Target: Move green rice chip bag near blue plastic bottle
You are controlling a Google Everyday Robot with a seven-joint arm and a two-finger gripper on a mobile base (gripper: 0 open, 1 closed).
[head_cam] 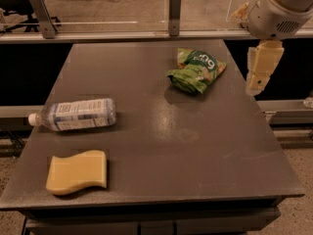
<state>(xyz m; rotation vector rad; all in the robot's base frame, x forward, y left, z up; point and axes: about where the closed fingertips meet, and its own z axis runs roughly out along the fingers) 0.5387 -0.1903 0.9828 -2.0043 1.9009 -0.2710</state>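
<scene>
A dark grey tabletop carried three things. The white arm reached in at the upper right, beyond the tabletop's right edge. The bottle lay on its side near the left edge, its white cap pointing left. The yellow sponge lay flat just in front of it, near the front left corner. The green bag lay crumpled at the back right of the tabletop, well apart from the bottle. The gripper hung pointing down, to the right of the bag and not touching it; I could not tell whether its jaws were apart or together.
</scene>
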